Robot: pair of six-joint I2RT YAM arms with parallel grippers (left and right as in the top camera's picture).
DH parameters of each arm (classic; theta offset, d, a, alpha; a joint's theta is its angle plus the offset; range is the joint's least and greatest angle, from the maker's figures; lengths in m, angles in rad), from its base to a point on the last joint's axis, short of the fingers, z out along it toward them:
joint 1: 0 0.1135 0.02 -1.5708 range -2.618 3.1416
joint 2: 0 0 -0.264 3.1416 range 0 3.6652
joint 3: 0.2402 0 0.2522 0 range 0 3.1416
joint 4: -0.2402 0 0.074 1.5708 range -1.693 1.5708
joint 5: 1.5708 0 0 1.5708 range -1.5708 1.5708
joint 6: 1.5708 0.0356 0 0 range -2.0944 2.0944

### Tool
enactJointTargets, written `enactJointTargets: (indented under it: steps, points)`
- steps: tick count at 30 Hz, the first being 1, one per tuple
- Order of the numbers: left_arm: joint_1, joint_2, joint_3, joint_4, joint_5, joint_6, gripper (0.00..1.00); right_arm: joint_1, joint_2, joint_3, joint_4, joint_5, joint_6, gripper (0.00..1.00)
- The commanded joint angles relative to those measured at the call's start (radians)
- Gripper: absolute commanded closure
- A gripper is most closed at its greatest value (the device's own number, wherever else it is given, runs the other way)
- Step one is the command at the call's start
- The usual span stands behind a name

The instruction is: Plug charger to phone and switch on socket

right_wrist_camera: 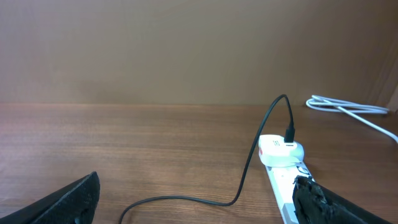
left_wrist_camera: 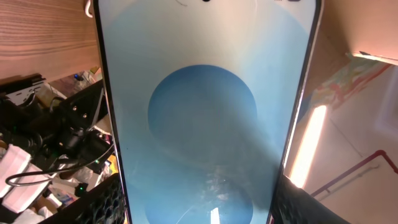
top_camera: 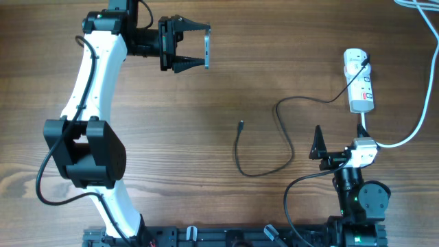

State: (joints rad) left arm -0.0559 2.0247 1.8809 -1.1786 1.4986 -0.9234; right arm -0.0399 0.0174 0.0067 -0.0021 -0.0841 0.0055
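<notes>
My left gripper (top_camera: pixel 203 48) is shut on the phone (top_camera: pixel 207 49) and holds it edge-on above the far middle of the table. In the left wrist view the phone's blue screen (left_wrist_camera: pixel 205 93) fills the frame between my fingers (left_wrist_camera: pixel 202 202). The charger cable (top_camera: pixel 288 140) runs from its plug in the socket (top_camera: pixel 359 82) in loops across the table. Its connector tip (top_camera: pixel 241 124) lies free at mid-table. My right gripper (top_camera: pixel 341 139) is open and empty just in front of the socket (right_wrist_camera: pixel 283 168), one finger over the white cord just short of the socket's near end. The cable also shows in the right wrist view (right_wrist_camera: pixel 249 171).
The socket's thick white cord (top_camera: pixel 418 130) curves along the right side and off the far right corner. It also shows in the right wrist view (right_wrist_camera: pixel 348 109). The table (top_camera: pixel 274 55) is brown wood.
</notes>
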Motion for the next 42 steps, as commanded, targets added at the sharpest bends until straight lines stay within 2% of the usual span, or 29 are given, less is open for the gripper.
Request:
enactJointTargets:
  steps: [1, 42]
  points:
    - [0.01, -0.039, 0.024, 0.0, 0.061, -0.005, 0.43, 0.005, -0.007, -0.001, 0.003, 0.013, -0.005, 0.0]
    - [0.01, -0.039, 0.024, 0.0, 0.061, -0.005, 0.43, 0.005, -0.007, -0.001, 0.005, -0.011, 0.006, 0.0]
